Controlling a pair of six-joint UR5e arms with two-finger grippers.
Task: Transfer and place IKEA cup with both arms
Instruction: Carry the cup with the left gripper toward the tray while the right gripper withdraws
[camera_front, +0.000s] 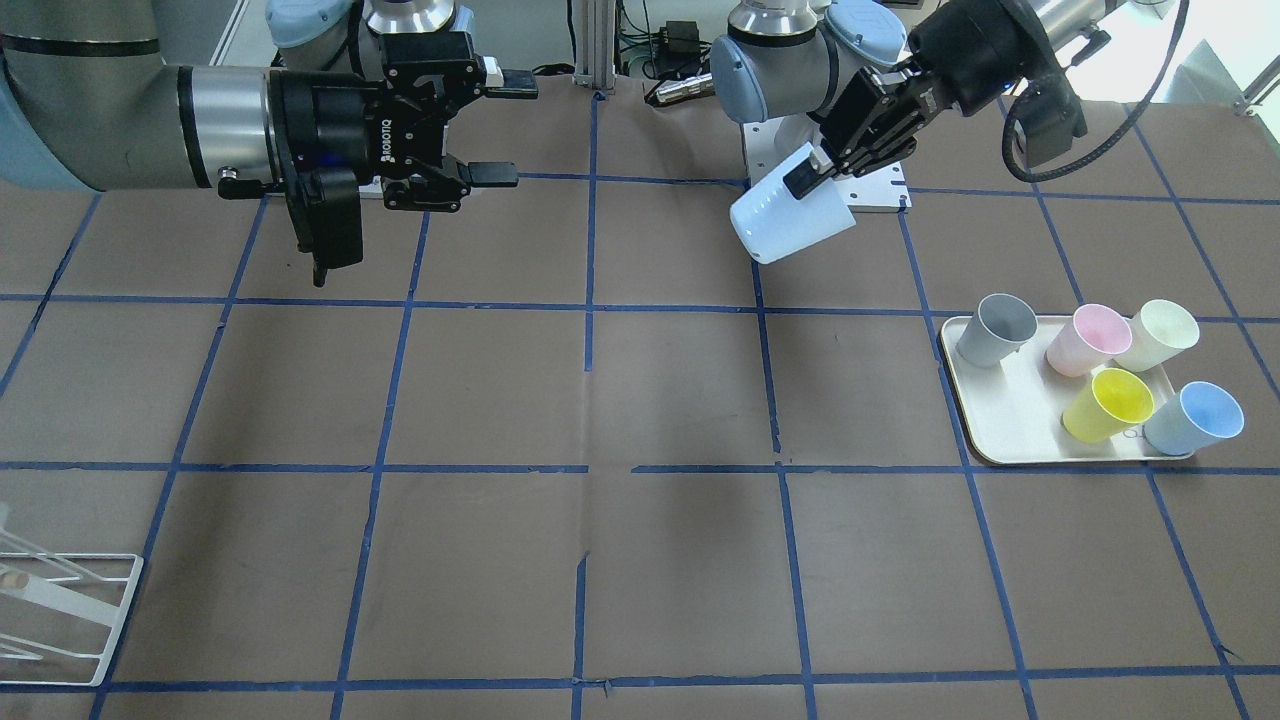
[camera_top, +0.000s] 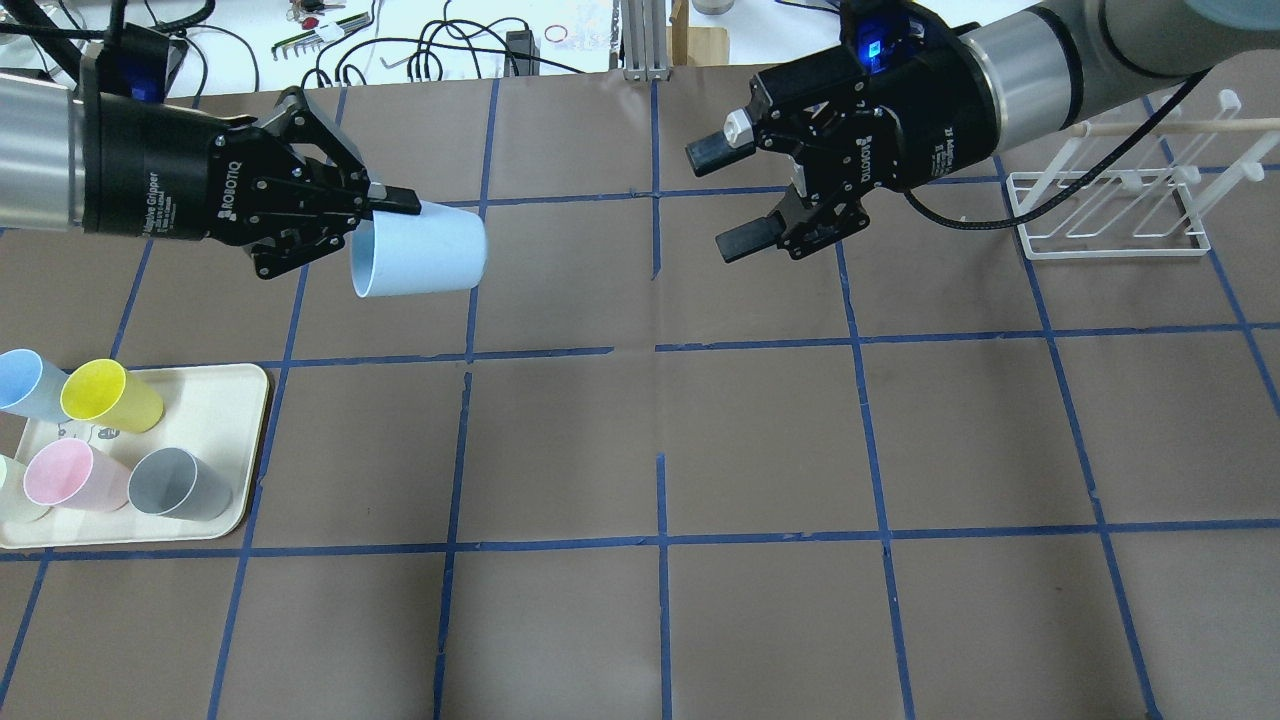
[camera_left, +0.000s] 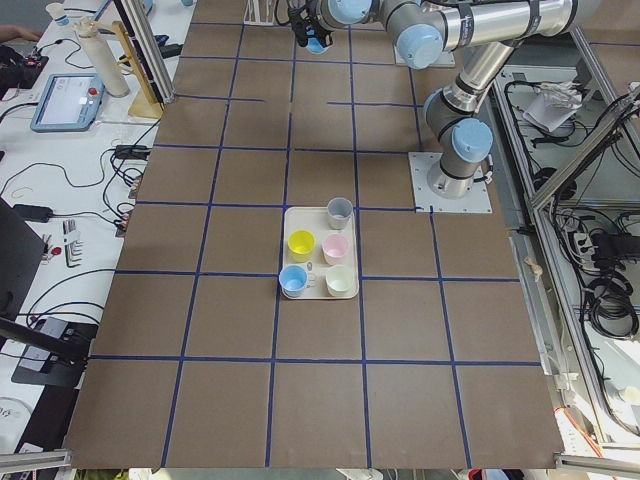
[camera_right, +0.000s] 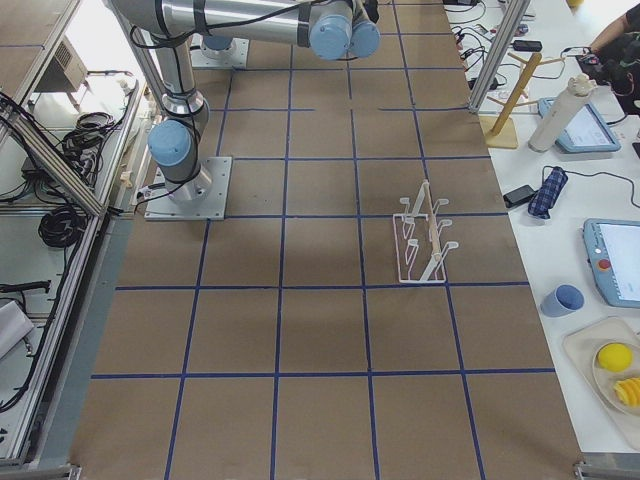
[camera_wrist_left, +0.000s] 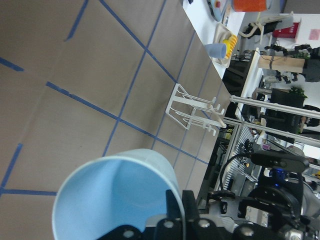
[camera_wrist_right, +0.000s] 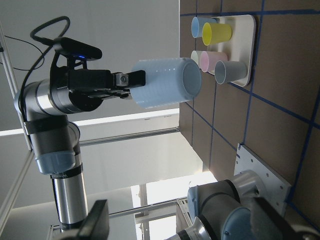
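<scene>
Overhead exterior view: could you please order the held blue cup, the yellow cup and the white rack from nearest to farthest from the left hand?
1. IKEA cup: gripped by its rim in the left hand.
2. Yellow cup: on the tray, at the robot's left.
3. White rack: far right, beyond the open right hand.
</scene>
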